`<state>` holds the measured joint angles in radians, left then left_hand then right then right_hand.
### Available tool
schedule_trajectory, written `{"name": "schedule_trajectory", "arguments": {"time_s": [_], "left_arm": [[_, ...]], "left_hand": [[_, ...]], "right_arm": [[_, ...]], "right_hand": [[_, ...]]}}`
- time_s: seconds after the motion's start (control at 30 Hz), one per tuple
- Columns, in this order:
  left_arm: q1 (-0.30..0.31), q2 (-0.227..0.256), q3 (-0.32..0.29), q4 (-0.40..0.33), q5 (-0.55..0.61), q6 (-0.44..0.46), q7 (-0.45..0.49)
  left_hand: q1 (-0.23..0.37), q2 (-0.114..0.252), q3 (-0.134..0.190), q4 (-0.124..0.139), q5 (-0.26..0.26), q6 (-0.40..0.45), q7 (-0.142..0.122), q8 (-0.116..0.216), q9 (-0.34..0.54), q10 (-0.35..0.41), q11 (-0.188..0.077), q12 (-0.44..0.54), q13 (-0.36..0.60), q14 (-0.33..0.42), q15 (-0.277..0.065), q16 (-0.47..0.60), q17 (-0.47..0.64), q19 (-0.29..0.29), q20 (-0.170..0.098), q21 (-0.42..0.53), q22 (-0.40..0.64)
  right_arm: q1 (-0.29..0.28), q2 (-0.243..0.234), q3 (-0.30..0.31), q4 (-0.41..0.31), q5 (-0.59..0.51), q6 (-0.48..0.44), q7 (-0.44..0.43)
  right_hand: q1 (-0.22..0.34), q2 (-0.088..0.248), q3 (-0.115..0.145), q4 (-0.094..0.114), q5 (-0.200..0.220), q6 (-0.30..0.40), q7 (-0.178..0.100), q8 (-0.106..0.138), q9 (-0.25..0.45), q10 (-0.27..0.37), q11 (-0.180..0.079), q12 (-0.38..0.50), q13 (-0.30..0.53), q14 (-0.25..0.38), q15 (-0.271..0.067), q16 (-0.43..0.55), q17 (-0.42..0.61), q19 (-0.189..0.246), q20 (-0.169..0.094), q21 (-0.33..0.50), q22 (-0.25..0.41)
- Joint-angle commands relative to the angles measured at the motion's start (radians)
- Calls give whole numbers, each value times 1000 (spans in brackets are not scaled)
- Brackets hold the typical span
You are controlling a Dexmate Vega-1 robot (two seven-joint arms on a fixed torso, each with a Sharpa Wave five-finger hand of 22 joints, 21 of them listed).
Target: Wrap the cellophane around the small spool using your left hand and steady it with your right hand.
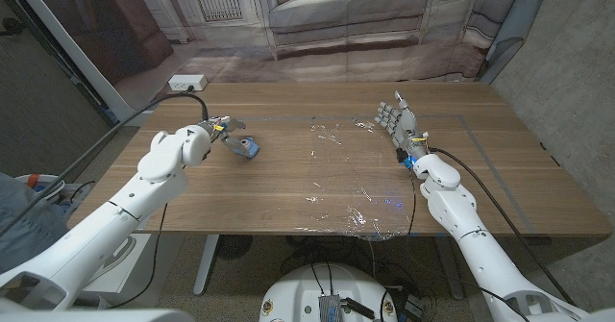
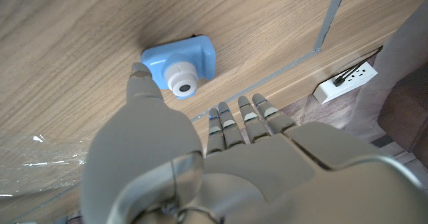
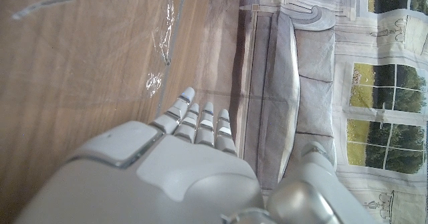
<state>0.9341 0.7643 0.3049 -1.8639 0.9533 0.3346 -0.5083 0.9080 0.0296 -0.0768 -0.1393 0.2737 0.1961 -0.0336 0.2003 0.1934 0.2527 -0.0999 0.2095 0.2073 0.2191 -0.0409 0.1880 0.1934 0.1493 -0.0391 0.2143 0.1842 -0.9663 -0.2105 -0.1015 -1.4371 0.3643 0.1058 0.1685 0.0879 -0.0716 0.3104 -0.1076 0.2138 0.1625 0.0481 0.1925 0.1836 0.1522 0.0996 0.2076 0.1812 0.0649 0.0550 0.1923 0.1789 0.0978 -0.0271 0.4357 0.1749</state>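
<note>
Left hand (image 1: 219, 130) hovers by the blue spool (image 2: 180, 63) on the desk (image 1: 288, 207); fingers (image 2: 244, 120) loosely extended, thumb tip beside the spool, gripping nothing. Right hand (image 1: 399, 122) stands open at the far edge of the cellophane (image 1: 351, 183), fingers apart, empty. Sheet lies crinkled on the desk, well apart from the spool.

Risks, as I judge them:
- spool skids away if nudged before it is pinched
- thin film clings and tears when lifted
- right hand well apart from the spool, so no steadying yet

R hand (image 3: 180, 170) fingers (image 3: 200, 127) straight, prob. near cellophane (image 3: 160, 63).
</note>
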Motion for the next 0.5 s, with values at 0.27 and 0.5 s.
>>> {"name": "schedule_trajectory", "arguments": {"time_s": [0.27,0.5], "left_arm": [[-34,-31,23,63,-13,-47,8],[-47,-41,37,86,-17,-54,7]], "left_hand": [[7,3,-6,5,3,0,3,2,4,-3,-3,-3,4,-5,-5,3,3,-8,5,-3,4],[7,4,-8,8,3,1,2,4,4,-4,-2,-2,5,-5,-3,5,3,-11,7,-4,4]], "right_arm": [[-7,-4,3,-11,0,-27,-7],[-2,-7,-1,-8,-8,-29,-6]], "right_hand": [[2,8,-1,2,1,12,3,6,4,10,4,8,3,11,-2,3,4,9,2,-4,1],[3,9,-2,1,0,12,3,5,4,10,3,8,4,12,0,2,4,11,2,-7,1]]}}
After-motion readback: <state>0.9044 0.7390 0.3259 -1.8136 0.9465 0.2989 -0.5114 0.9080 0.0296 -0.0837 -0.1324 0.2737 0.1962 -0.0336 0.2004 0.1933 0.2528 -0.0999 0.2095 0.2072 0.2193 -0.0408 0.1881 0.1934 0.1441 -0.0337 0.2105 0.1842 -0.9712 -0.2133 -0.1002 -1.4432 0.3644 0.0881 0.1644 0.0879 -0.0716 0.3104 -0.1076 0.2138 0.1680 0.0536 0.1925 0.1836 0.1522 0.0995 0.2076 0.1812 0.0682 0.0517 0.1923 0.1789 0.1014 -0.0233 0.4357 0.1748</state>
